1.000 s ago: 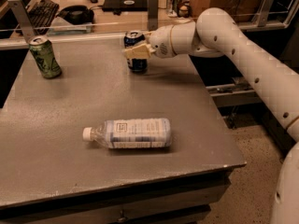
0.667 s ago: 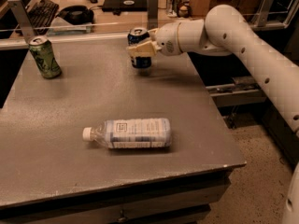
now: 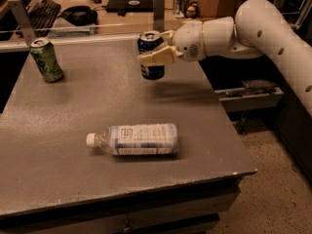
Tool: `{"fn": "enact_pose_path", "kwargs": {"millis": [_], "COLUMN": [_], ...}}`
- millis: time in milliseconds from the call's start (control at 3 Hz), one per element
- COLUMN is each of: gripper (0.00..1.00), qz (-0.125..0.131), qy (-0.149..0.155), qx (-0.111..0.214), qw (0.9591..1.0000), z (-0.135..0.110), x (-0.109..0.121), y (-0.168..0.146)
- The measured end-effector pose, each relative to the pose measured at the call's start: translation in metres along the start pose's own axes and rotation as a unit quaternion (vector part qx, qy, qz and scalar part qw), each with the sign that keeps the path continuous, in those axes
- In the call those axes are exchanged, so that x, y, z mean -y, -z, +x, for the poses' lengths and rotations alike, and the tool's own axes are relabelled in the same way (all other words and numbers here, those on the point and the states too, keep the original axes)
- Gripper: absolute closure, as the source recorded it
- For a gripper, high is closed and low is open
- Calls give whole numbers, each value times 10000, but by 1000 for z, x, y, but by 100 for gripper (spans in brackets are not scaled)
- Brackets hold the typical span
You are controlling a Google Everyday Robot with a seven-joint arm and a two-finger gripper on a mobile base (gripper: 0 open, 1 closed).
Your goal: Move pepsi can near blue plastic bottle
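The pepsi can (image 3: 151, 70) is a dark blue can with a silver top, held upright a little above the grey table (image 3: 73, 96) near its far right part. My gripper (image 3: 155, 55) is shut on the pepsi can, its pale fingers (image 3: 157, 57) wrapped across the can's upper half. The white arm reaches in from the right. The blue plastic bottle (image 3: 134, 139) lies on its side in the middle of the table, white cap pointing left, well in front of the can.
A green can (image 3: 46, 60) stands upright at the table's far left. Behind the table a rail and a desk with a keyboard (image 3: 40, 9) and other items. The table's right edge drops to the floor (image 3: 273, 179).
The pepsi can has been lifted off the table in the gripper and has moved slightly toward the front. The bottle and the green can have not moved.
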State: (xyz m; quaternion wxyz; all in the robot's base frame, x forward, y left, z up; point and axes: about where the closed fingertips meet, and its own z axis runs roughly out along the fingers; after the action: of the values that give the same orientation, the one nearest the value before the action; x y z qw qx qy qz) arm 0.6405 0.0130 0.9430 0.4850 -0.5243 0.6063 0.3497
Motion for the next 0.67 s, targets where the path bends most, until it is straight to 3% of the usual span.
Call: {"fn": "enact_pose_path", "kwargs": {"millis": [667], "gripper": [100], "qz": [-769], "qy": [112], "qx": [39], "qw": [9970], "z": [14], "x": [-76], "y": [35]}}
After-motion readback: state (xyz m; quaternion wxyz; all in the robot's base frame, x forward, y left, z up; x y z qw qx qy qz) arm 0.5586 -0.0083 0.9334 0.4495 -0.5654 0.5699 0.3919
